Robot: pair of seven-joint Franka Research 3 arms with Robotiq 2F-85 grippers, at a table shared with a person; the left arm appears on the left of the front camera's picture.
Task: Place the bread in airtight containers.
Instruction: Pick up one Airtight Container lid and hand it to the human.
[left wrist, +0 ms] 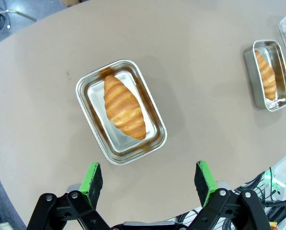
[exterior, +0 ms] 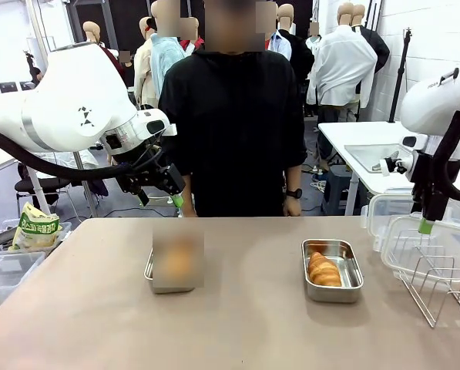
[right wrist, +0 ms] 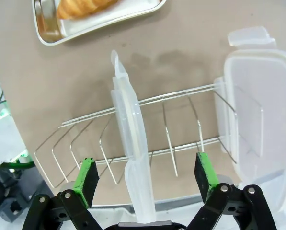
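Two steel tins stand lidless on the table, each holding one croissant. The left tin (exterior: 149, 271) (left wrist: 115, 160) and its croissant (left wrist: 123, 106) lie straight below my left gripper (left wrist: 147, 179) (exterior: 162, 199), which hovers high and open, holding nothing. The right tin (exterior: 350, 274) (left wrist: 282, 62) (right wrist: 114, 21) carries the other croissant (exterior: 324, 270) (left wrist: 266, 74) (right wrist: 85, 7). My right gripper (right wrist: 145, 175) (exterior: 424, 223) hangs open over a clear lid (right wrist: 128, 129) standing on edge in the wire rack (right wrist: 171, 96); the lid lines up between the fingers. A second clear lid (right wrist: 257, 110) (exterior: 418, 247) leans at the rack's end.
A person in black (exterior: 230, 116) stands at the far side, arms down. The wire rack (exterior: 438, 285) takes up the table's right edge. A snack bag (exterior: 35, 227) and plastic bins (exterior: 6, 270) sit off the left side. Bare tabletop (exterior: 245, 308) lies between and in front of the tins.
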